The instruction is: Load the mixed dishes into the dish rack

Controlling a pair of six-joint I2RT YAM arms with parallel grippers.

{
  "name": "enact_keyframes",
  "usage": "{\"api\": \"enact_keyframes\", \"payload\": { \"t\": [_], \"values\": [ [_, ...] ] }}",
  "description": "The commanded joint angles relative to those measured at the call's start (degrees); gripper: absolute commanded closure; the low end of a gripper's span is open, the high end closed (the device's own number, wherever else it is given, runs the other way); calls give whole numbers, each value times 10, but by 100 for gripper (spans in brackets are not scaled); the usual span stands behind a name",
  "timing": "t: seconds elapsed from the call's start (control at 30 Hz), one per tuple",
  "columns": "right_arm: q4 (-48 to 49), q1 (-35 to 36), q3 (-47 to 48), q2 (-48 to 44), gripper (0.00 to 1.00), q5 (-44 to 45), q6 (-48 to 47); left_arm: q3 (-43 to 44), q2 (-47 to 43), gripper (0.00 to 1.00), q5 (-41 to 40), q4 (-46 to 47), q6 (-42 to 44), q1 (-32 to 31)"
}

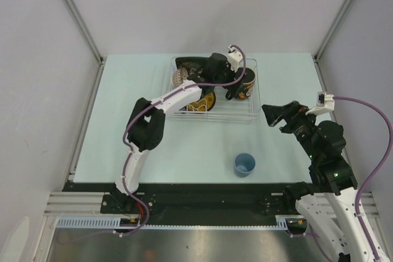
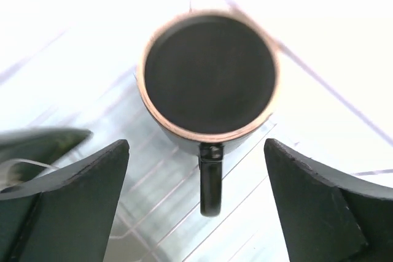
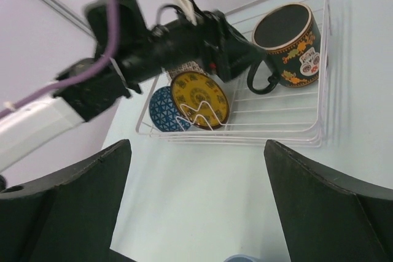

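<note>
Your table (image 1: 184, 151) is a matte, pale mint-blue sheet. A black strip and a ribbed aluminium rail (image 1: 80, 204) run along the near edge. White panel walls (image 1: 202, 4) close in three sides, with grey metal posts (image 1: 73, 13) slanting into the back corners. Purple cables (image 1: 374, 151) run along both arms.

The dish rack (image 1: 212, 120) sits at mid-table toward the back.
- **Black mug (image 3: 288, 38):** it stands at the rack's right end in the top view, a dark round face up and its handle toward your left arm. It carries a gold, orange and white ornament band, too small to read as writing.
- **Yellow saucer (image 3: 199, 98) and blue mosaic bowl (image 3: 164, 110):** both stand on edge in the wires, side by side and touching.
- **Beige patterned bowl (image 1: 179, 78) and black square plate (image 1: 186, 63):** both lie at the rack's back left, partly hidden by your arm.
- **Small light-blue cup (image 1: 244, 164):** it stands upright on the bare table, outside the rack and well apart from it, toward the near edge.

Your left gripper (image 2: 196, 145) hangs over the mug's handle, jaws spread wide on either side and touching nothing. Your right gripper (image 3: 196, 148) hovers right of the rack, jaws spread and empty.
</note>
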Motion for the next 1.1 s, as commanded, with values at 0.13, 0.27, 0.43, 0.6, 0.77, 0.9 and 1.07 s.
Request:
{"api": "enact_keyframes", "payload": {
  "t": [0.13, 0.27, 0.43, 0.6, 0.77, 0.9, 1.07],
  "values": [
    [-80, 6, -1, 71, 14, -78, -46, 6, -154, 2, -2, -73, -4, -6],
    [-121, 93, 11, 119, 19, -66, -79, -4, -227, 2, 29, -171, -8, 1],
    [-224, 317, 54, 176, 22, 69, -71, -149, -363, 3, 41, -212, 16, 25],
    [-301, 435, 68, 241, 28, 145, -26, -305, -464, 4, 31, -200, 28, 53],
    [-310, 477, 71, 258, 28, 178, -4, -370, -503, 5, 35, -194, 25, 55],
    [-314, 477, 69, 282, 30, 178, 5, -362, -498, 5, 43, -200, 5, 55],
    [-295, 476, 70, 327, 31, 182, -6, -362, -506, 5, 49, -208, -2, 55]
  ]
}}
